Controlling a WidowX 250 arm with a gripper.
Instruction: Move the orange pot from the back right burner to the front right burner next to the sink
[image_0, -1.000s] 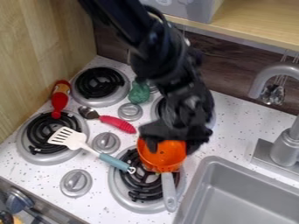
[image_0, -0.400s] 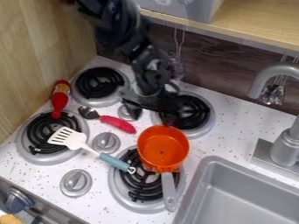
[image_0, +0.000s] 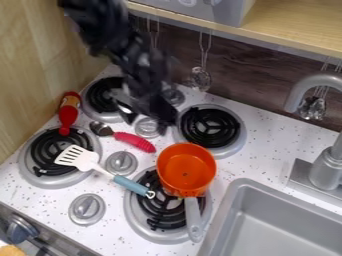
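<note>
While the black two-finger gripper (image_0: 145, 125) hangs with its fingers spread above a round grey stove knob (image_0: 145, 131), behind and left of the orange saucepan, the orange round saucepan with a grey handle (image_0: 186, 169) sits partly over the black-coiled burner (image_0: 157, 221), handle towards the near edge. Left of the saucepan: white slotted spatula with a blue-grey handle (image_0: 131, 185); farther back, metal spoon with a ridged red handle (image_0: 135, 141). Right of the saucepan, set into the speckled white surface (image_0: 267, 145): grey sink (image_0: 280, 210).
</note>
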